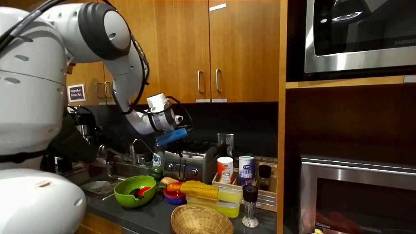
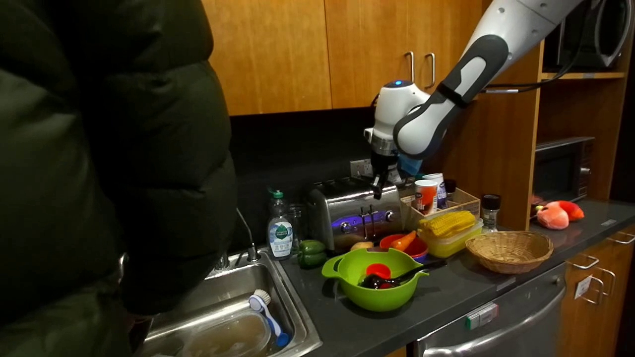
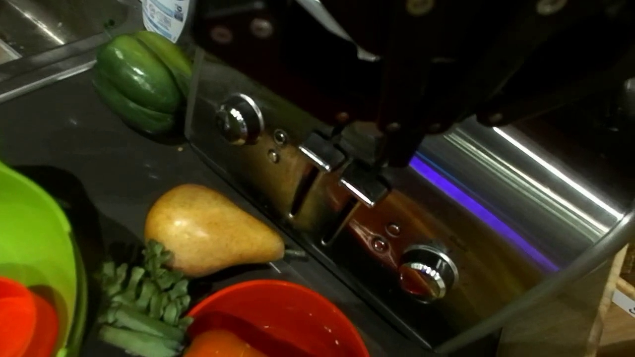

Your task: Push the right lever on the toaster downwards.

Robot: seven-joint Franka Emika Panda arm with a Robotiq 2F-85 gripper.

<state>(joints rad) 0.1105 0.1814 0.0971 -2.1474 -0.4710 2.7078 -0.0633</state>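
The toaster is a shiny silver metal box on the counter, seen in both exterior views [image 1: 196,158] [image 2: 342,210] and in the wrist view [image 3: 476,302]. Its front has two levers between two knobs. The right lever [image 3: 365,183] and left lever [image 3: 322,148] both stand high in their slots, with bare slot below. My gripper points down just above the toaster's front edge, in both exterior views [image 1: 180,154] [image 2: 378,191]. Its fingers look shut and empty. In the wrist view the dark fingertips [image 3: 395,154] are close behind the right lever; I cannot tell if they touch.
A pear [image 3: 208,230], a red bowl [image 3: 283,302] and a green pepper [image 3: 144,82] lie before the toaster. The green bowl [image 2: 379,297], a yellow container [image 2: 451,243] and a wicker basket [image 2: 511,253] stand nearer. A soap bottle [image 2: 280,233] and a person [image 2: 114,148] are by the sink.
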